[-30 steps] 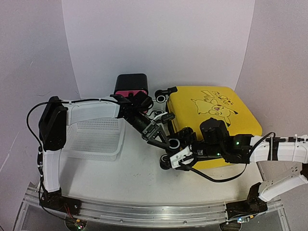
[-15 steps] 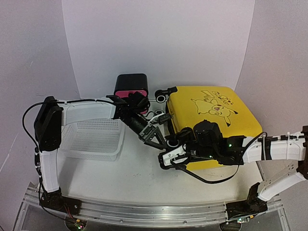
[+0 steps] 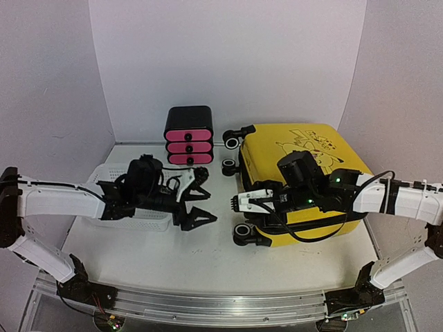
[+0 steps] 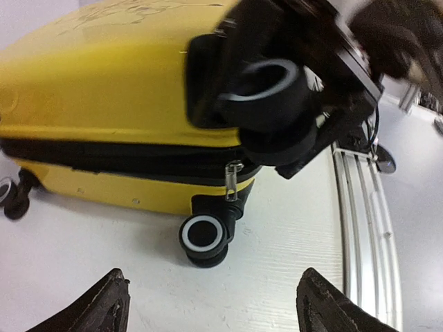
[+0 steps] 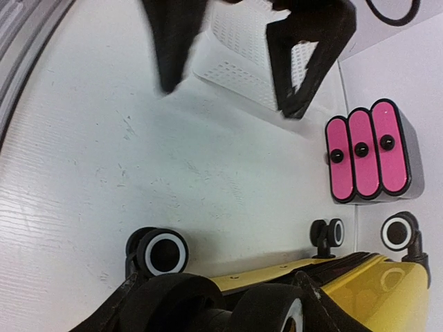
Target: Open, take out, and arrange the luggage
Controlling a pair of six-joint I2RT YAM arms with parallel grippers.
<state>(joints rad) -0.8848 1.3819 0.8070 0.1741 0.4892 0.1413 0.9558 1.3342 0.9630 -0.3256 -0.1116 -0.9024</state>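
The luggage (image 3: 266, 159), a yellow hard-shell suitcase with a black cartoon on its lid, lies flat at the right, and its black zipper band (image 4: 104, 153) is closed. My right gripper (image 3: 243, 200) is at its near-left corner, shut on the upper black double wheel (image 5: 208, 304), which fills the space between its fingers. In the left wrist view the same held wheel (image 4: 266, 90) shows above a lower wheel (image 4: 204, 236) resting on the table. A zipper pull (image 4: 233, 181) hangs at that corner. My left gripper (image 3: 203, 202) stands open over the table left of the suitcase, with nothing between its fingers (image 4: 111, 308).
A black box with three pink drawers (image 3: 188, 135) stands at the back, left of the suitcase. A white mesh basket (image 3: 154, 220) lies under my left arm. Two more suitcase wheels (image 3: 230, 140) stick out at the far-left corner. A metal rail (image 4: 360, 207) runs along the near edge.
My left arm has drawn back to the left, away from the suitcase corner, and its jaws have widened. The right gripper has shifted onto the corner wheel and closed around it.
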